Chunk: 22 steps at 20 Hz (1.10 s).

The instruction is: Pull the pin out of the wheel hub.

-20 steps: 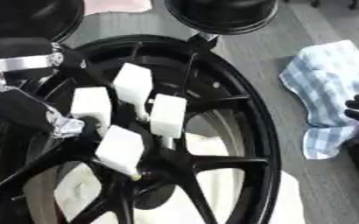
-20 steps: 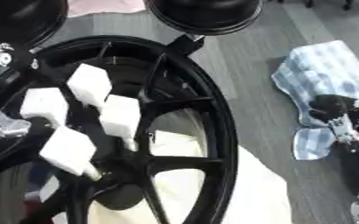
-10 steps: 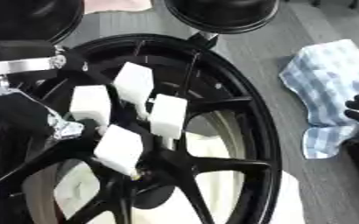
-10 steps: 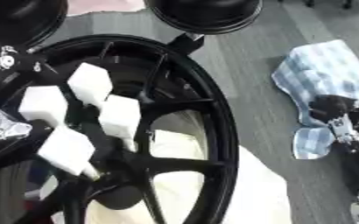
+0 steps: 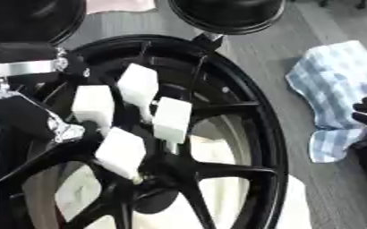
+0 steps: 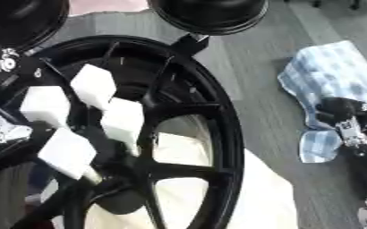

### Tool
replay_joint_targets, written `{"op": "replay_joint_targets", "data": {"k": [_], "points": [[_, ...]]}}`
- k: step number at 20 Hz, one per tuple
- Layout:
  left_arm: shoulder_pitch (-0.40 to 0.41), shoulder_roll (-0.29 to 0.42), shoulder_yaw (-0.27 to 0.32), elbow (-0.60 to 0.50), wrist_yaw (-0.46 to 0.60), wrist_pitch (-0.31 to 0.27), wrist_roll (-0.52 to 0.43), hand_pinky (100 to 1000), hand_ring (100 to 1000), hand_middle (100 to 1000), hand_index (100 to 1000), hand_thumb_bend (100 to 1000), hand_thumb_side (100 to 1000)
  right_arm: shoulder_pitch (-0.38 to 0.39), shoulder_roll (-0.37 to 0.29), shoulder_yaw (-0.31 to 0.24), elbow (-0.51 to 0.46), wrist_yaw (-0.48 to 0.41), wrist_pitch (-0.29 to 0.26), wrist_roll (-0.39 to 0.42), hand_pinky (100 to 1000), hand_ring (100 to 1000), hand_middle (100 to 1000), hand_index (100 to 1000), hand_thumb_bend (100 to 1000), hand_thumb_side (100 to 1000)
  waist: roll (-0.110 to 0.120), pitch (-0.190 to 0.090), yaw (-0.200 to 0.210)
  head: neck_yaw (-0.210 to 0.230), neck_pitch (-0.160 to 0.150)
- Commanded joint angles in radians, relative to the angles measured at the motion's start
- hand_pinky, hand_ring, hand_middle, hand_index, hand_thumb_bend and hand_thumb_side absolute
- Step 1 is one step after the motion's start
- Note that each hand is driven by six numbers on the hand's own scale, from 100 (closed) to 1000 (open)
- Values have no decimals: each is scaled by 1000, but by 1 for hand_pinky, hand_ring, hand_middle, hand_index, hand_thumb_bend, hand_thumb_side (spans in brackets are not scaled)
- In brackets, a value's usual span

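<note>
Standing over this, the big black wheel (image 5: pixel 241 134) fills most of the view, lying flat with something pale and white under the spokes. Around the hub (image 5: pixel 151 197) I count four white blocks (image 5: pixel 137 85), which I take to be the heads of the pins, each on a thin stem. All four look seated, none lifted clear or lying loose, so as far as I can judge nothing has been pulled yet and the whole job is left to do.

The left hand (image 5: pixel 30 114) comes in from the left edge, black and silver, over the spokes right beside the two blocks nearest it. I can't tell whether its fingers are closed on anything; the shapes run together with the dark rim. It does seem the one lined up for the pull, though which pin it's after is a guess.

The right hand (image 6: pixel 347 117) is well away from the wheel, resting at the right edge on a blue checked cloth (image 6: pixel 335 76) on the grey floor. Fingers look curled, but whether it has hold of the cloth I can't say.

Count otherwise: one wheel, one blue checked cloth, a pink one, and two round black objects (image 5: pixel 227 13) at the top edge.
</note>
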Motion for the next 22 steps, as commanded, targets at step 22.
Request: {"op": "replay_joint_targets", "data": {"k": [22], "points": [[-8, 75, 115, -56, 308, 56, 298, 787, 501, 304, 441, 118, 111, 6, -16, -11, -19, -9, 3, -11, 781, 747, 667, 598, 364, 493, -12, -29, 11, -7, -6]]}}
